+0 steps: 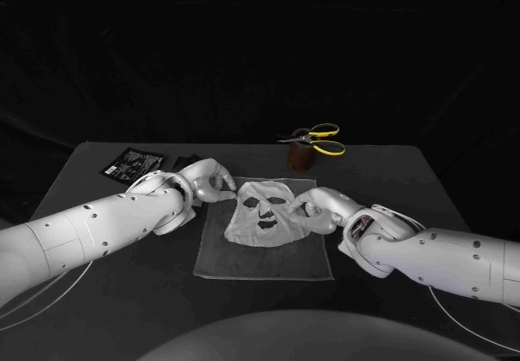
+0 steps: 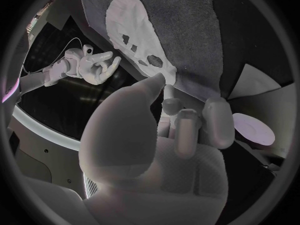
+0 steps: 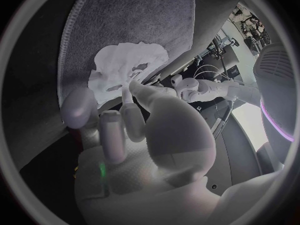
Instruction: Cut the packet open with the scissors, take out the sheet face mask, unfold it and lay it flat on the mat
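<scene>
The sheet face mask lies unfolded on the mat, between the left robot hand and the right robot hand. Both have fingers loosely apart, gripping nothing.

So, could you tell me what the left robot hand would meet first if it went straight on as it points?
Most likely the face mask lying on the mat; the left robot hand is close beside it, though its height is unclear.
</scene>
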